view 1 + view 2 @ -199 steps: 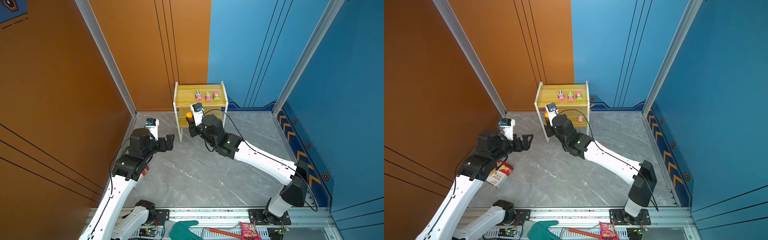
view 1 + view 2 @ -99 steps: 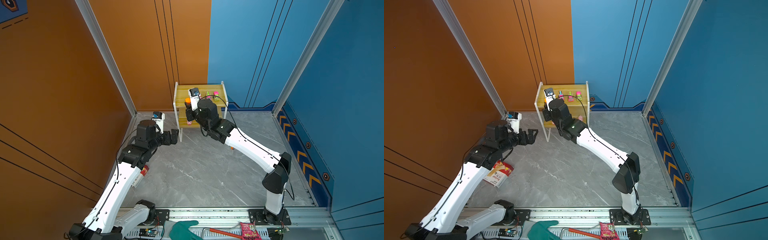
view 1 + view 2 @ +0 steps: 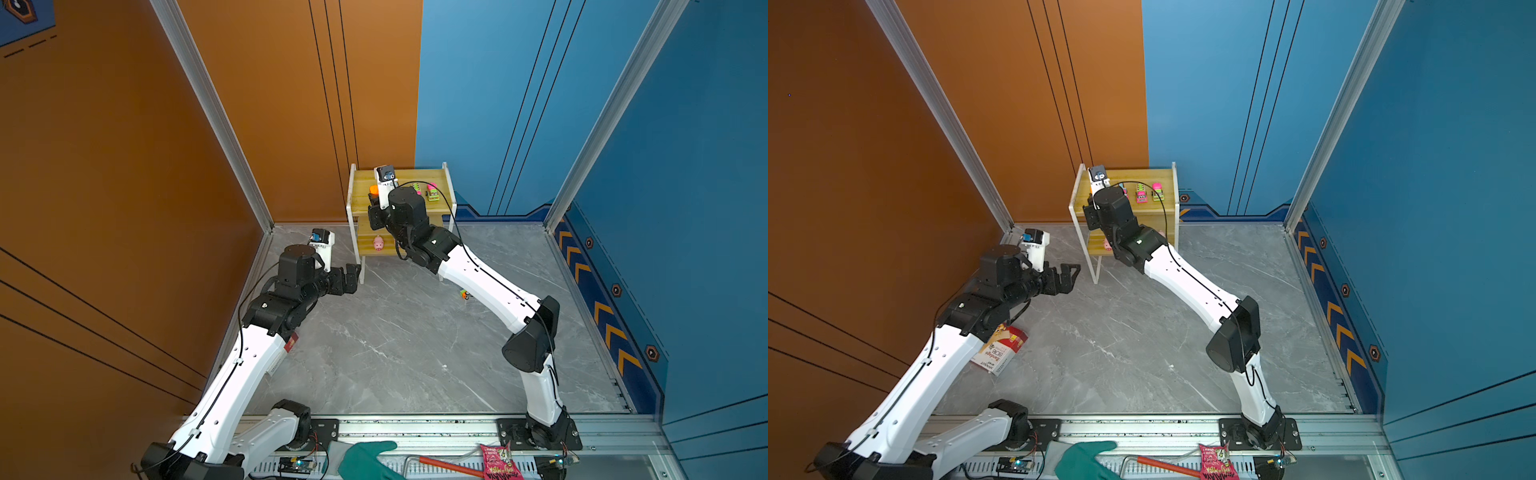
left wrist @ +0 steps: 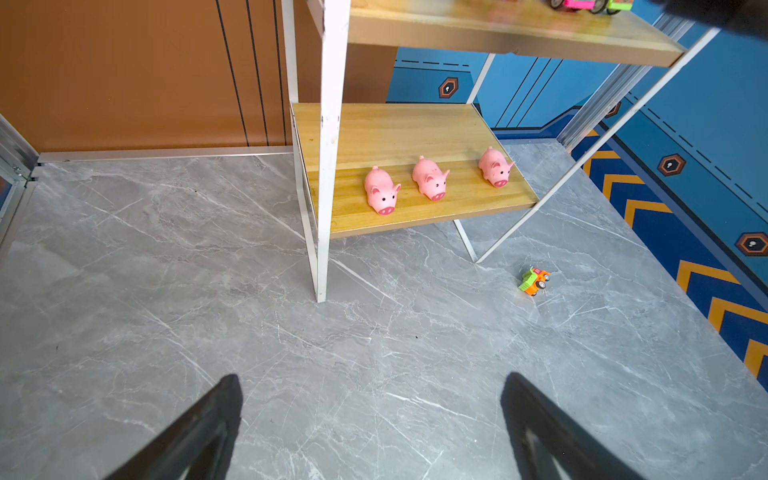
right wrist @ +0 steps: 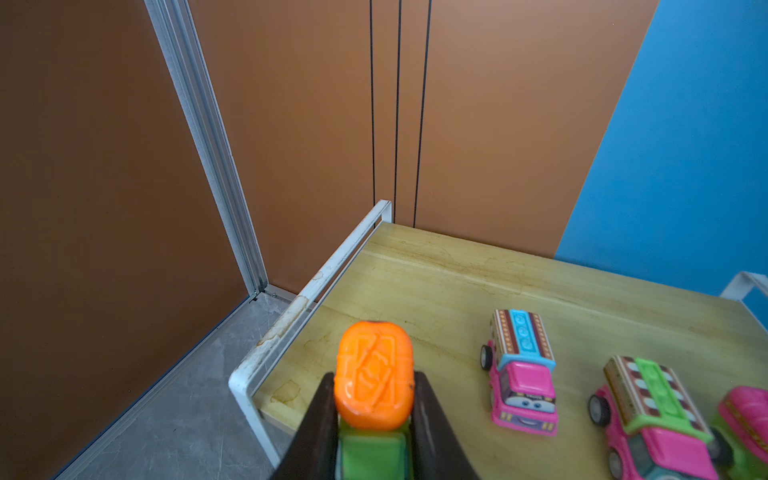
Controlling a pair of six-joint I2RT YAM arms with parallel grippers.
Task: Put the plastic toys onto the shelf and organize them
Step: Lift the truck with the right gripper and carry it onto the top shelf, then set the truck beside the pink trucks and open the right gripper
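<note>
- Only from the right wrist: right gripper (image 5: pixel 374 380) pinched narrow on an orange-topped green truck (image 5: pixel 373 374), over the shelf (image 5: pixel 457 282) top board by its end rail; parked alongside, pink-and-blue truck (image 5: pixel 521 374), pink-and-green truck (image 5: pixel 652 399), and a third truck (image 5: pixel 744 411) cut by the frame, probably pink.
- Only from the left wrist: three pink pigs (image 4: pixel 382 191) (image 4: pixel 431 179) (image 4: pixel 494 167) in a row on the shelf's lower board, snouts toward its front edge.
- Well above the floor before the shelf's left front leg, apart from it: left gripper (image 4: pixel 370 380), empty, fingers spread wide.
- On the grey marbled floor (image 4: pixel 208 249) near the shelf's right front leg: stray orange-and-green truck (image 4: pixel 534 281).
- Behind the shelf, orange wall (image 3: pixel 291 104) meeting blue wall (image 3: pixel 498 104); well left of the shelf, under the left arm, red-and-white box (image 3: pixel 1000 349), plain in a top view only.
</note>
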